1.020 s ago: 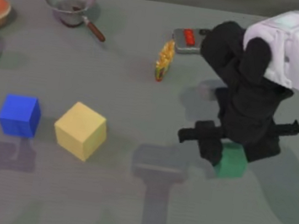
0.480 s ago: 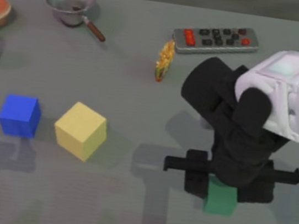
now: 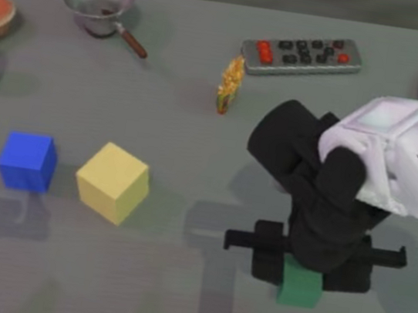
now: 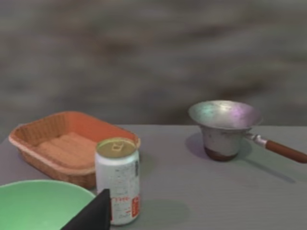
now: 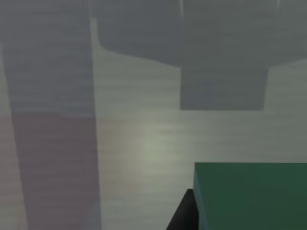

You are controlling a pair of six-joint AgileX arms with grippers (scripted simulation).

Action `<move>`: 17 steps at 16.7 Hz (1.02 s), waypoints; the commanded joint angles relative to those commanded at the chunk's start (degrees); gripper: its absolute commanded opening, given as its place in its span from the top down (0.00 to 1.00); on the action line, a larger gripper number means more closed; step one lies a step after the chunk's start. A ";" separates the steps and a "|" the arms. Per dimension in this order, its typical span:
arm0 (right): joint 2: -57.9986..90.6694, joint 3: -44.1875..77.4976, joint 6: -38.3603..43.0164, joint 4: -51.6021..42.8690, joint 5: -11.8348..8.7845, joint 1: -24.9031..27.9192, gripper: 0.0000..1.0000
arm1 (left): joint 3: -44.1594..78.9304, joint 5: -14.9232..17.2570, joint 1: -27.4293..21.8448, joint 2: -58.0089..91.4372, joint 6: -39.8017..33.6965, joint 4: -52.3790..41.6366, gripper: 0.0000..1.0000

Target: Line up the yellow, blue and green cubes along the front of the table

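Right gripper (image 3: pixel 303 272) clenched on green cube (image 3: pixel 300 286), nr bench (image 3: pixel 173 299) front edge. Left gripper: state can't tell. Can (image 4: pixel 118 180) print unreadable.

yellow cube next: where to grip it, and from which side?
Judging from the top view, come straight down on the yellow cube and close on two opposite vertical faces. It sits turned on the table, so rotate the gripper to match its edges. The blue cube stands apart on its left, so either face pair looks clear.
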 joint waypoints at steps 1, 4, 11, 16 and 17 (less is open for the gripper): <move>0.82 -1.47 0.09 2.47 0.00 0.03 1.00 | 0.00 0.00 0.00 0.00 0.00 0.00 0.00; 2.97 -5.24 0.23 8.31 0.06 0.23 1.00 | 0.00 0.00 0.00 0.00 0.00 0.00 0.00; 3.48 -6.05 0.26 9.33 0.08 0.31 0.85 | 0.00 0.00 0.00 0.00 0.00 0.00 0.00; 3.48 -6.05 0.26 9.33 0.08 0.31 0.47 | 0.00 0.00 0.00 0.00 0.00 0.00 0.00; 3.48 -6.05 0.26 9.33 0.08 0.31 0.40 | 0.00 0.00 0.00 0.00 0.00 0.00 0.00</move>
